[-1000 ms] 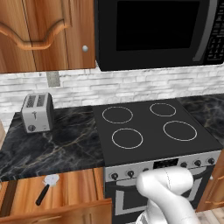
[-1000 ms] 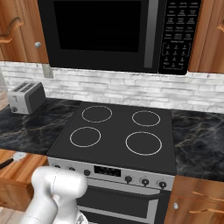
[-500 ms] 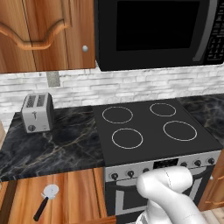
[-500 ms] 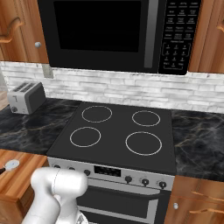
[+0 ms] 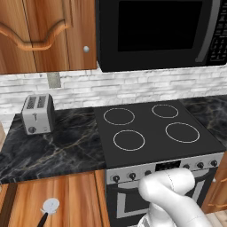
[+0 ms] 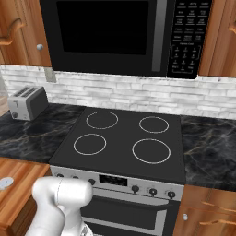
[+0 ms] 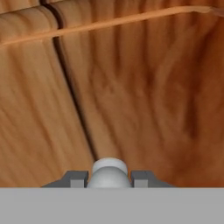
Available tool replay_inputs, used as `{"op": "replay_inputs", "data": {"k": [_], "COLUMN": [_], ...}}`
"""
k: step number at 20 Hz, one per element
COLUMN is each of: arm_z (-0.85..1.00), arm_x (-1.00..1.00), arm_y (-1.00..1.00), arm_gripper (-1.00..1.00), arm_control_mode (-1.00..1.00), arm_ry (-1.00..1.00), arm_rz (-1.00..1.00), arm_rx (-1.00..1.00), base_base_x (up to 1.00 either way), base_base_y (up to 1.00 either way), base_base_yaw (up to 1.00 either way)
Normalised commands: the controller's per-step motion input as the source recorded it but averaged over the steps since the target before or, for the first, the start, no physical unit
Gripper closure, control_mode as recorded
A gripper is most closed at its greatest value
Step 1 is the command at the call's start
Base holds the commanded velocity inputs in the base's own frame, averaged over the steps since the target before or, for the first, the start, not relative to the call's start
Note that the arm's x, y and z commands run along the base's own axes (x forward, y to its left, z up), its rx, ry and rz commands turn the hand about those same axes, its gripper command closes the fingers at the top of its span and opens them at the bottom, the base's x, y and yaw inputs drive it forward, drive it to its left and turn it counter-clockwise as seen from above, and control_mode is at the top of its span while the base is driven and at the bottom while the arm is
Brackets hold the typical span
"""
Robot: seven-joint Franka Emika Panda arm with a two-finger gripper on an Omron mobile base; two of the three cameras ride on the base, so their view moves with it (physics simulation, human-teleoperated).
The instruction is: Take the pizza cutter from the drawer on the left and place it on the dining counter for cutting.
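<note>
We see our gripper (image 7: 109, 180) closed on the small round silver knob (image 7: 109, 173) of the drawer (image 7: 144, 100), one dark finger (image 7: 75, 179) pressed against each side of the knob. Past the knob, in the hand view, the drawer's warm-brown panelled front runs away from us, with a dark groove slanting across it and a raised edge along the top.

From the left base view, the drawer stands pulled out below the front edge of the worktop (image 5: 57, 148), its plain wooden inside (image 5: 80, 199) open to us. The pizza cutter (image 5: 48, 209) lies inside the drawer, its pale round wheel toward the worktop and its dark thin handle pointing away toward the drawer's front. In the right base view only the pale wheel (image 6: 5, 182) peeks in at the left edge, on the drawer's wood (image 6: 20, 184).

On the black marble worktop, near its back left corner, stands a silver toaster (image 5: 38, 114). Just beside the worktop's right edge sits the black stove (image 5: 150, 131) with four ring burners and a row of knobs along its front. Above it hangs a black microwave (image 5: 159, 33), and to the left of that a wooden cabinet (image 5: 44, 33) with a small round silver knob. A pale brick wall (image 5: 133, 84) runs behind them.
</note>
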Motion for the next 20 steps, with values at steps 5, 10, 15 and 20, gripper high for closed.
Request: {"op": "replay_inputs", "data": {"k": [5,10,15,20], "arm_z": [0.0,0.12,0.48,0.75], "arm_x": [-0.34,-0.15,-0.16,-0.18], "arm_y": [0.0,0.0,0.0,0.0], "arm_gripper": [-1.0,-1.0,-1.0,-1.0], "arm_control_mode": [-1.0,-1.0,-1.0,-1.0], "arm_ry": [0.01,0.0,0.0,0.0], "arm_rz": [0.0,0.0,0.0,0.0], "arm_rx": [0.0,0.0,0.0,0.0], "base_base_x": [0.0,0.0,0.0,0.0], "base_base_y": [0.0,0.0,0.0,0.0], "base_base_yaw": [0.0,0.0,0.0,0.0]}}
